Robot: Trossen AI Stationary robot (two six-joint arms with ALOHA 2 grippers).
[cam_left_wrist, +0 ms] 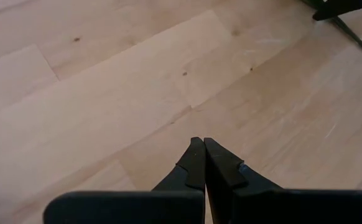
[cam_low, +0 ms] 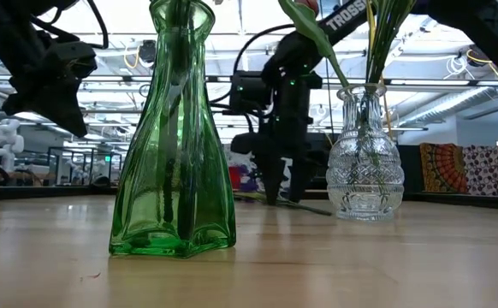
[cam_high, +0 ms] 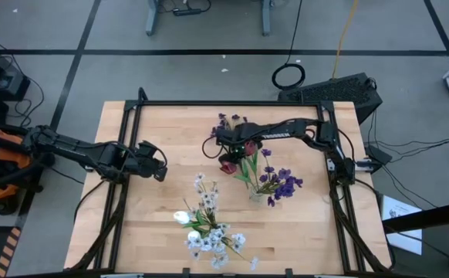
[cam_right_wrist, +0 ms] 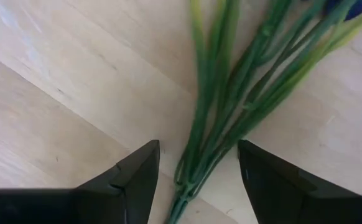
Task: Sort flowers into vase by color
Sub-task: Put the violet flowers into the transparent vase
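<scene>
Right gripper [cam_right_wrist: 196, 168] over mid-tabletop toward the far edge, fingers spread wide, a bundle of green stems [cam_right_wrist: 231, 93] running between them, untouched. Clear glass vase [cam_low: 364, 158] holds purple flowers [cam_high: 280, 182] just right of tabletop centre. Green vase [cam_low: 174, 128] near the front edge carries white flowers [cam_high: 209, 228]. Left gripper [cam_left_wrist: 203, 163] pressed together, empty, hovering over bare wood left of centre.

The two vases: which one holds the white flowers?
The green vase, nearer the table's front edge, holds the white flowers. The clear vase holds purple flowers instead.
</scene>
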